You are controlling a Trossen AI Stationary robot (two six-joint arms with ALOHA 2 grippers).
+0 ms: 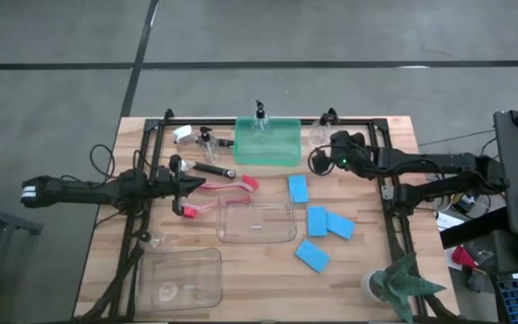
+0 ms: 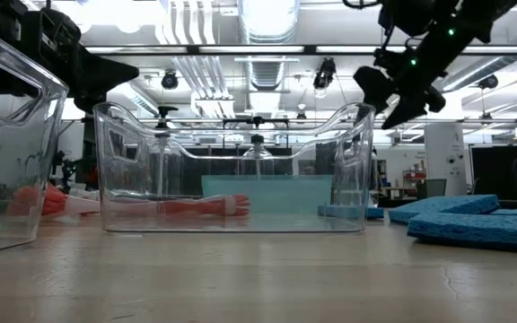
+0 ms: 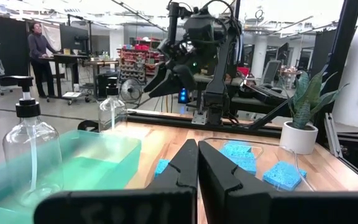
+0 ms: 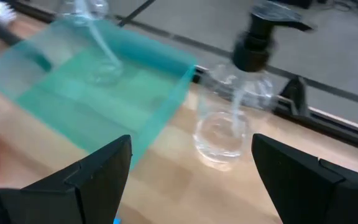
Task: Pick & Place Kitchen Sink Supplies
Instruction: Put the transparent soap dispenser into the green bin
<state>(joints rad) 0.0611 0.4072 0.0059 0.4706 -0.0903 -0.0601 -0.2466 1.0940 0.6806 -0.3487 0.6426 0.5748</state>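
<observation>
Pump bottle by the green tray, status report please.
Right pincer open, above pump bottle. Left pincer shut, empty. Green tray beside the bottle.

Dark jointed arms, black cables; green light, perhaps on right gripper (image 1: 317, 160)

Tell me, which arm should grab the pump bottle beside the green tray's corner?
Probably the right: its open claw already faces that pump bottle by the green tray. The left claw is shut, farther away.

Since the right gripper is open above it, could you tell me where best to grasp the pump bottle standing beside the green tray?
Probably the round clear body of the pump bottle: it stands upright beside the green tray. The right gripper should descend with open jaws straddling it, below the black pump head.
</observation>
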